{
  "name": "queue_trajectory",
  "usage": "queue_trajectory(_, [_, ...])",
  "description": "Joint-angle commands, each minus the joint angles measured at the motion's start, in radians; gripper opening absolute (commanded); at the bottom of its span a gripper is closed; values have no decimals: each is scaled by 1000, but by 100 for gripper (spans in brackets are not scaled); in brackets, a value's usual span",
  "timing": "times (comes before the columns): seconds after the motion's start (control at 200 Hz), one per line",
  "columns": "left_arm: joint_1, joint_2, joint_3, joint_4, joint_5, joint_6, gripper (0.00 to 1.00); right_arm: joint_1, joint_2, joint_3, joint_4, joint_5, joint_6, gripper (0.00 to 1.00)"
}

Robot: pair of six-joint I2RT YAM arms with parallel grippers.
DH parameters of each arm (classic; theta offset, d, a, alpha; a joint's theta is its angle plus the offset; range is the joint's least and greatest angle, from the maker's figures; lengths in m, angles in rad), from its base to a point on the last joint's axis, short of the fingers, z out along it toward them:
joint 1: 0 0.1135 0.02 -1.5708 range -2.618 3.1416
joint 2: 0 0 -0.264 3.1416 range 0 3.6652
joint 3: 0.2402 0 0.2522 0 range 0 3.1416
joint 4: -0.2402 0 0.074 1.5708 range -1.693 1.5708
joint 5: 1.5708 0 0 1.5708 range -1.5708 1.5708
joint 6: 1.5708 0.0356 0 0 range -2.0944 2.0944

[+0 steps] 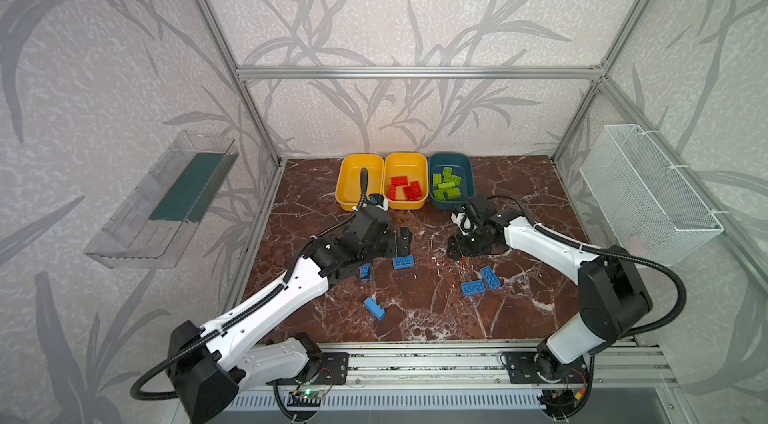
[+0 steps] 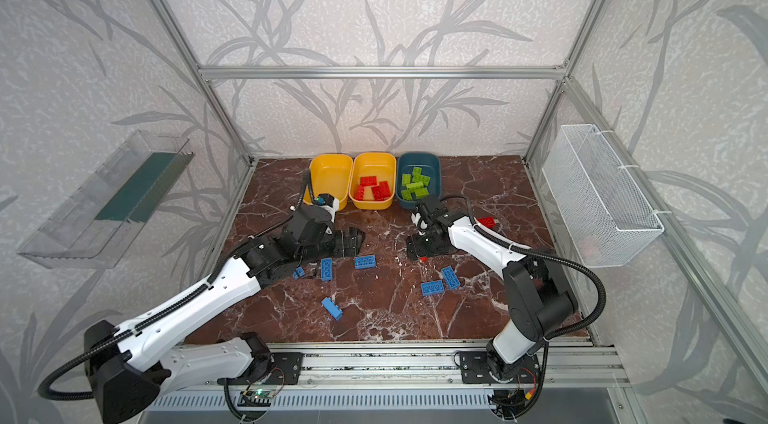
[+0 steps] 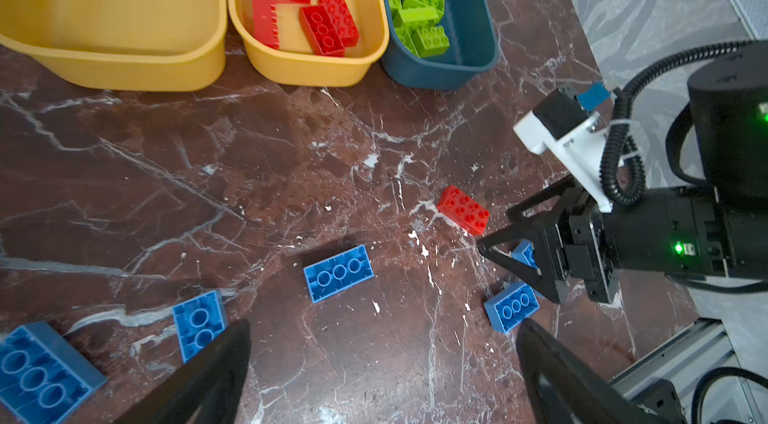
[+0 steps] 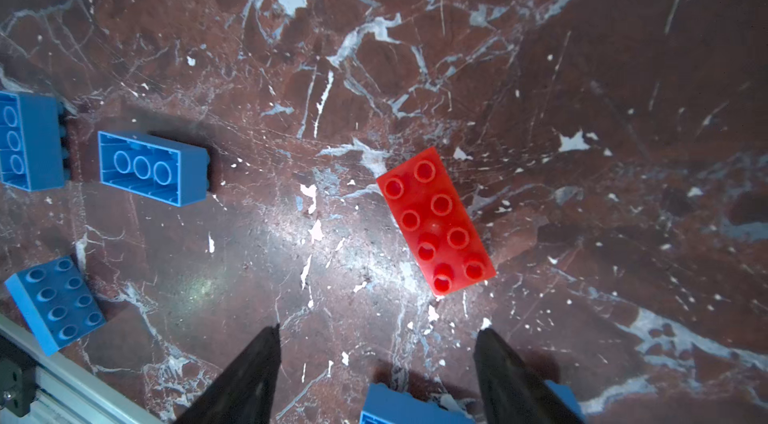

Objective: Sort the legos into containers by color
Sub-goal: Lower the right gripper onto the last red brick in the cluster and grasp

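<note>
Marbled brown counter (image 4: 582, 68) shows one stray red studded plastic brick (image 4: 436, 222) just beyond the right end effector (image 4: 378, 328), released and empty. Next, likely: straddle, clench, carry it to the red-filled yellow plastic tub (image 3: 307, 68).

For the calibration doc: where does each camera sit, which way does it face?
Top views: high over the front rail, facing down toward the back wall; left arm, right arm, the tubs.
Left wrist: on the left arm, facing the tubs; the left gripper, fingers open, also the right gripper.
Right wrist: on the right arm, facing steeply down at a red brick; only the right gripper's fingers.
Shared: both wrist views show that red brick.
</note>
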Motion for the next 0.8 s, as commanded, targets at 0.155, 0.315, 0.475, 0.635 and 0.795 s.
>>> queue_trajectory(0.155, [-38, -19, -22, 6, -77, -34, 99, -8, 19, 5, 18, 48, -37, 75])
queue_trajectory(0.315, [-38, -48, -42, 6, -94, -40, 99, -28, 79, 48, 32, 41, -62, 75])
queue_trajectory(0.475, [-38, -70, -52, -8, -116, -43, 99, -46, 150, 76, 53, 7, -73, 75])
queue_trajectory(0.635, [-38, -89, -57, -31, -141, -38, 99, -47, 208, 107, 49, -8, -83, 75])
queue_trajectory(0.795, [-38, -106, -71, -36, -176, -38, 99, -47, 221, 95, 48, -22, -71, 72])
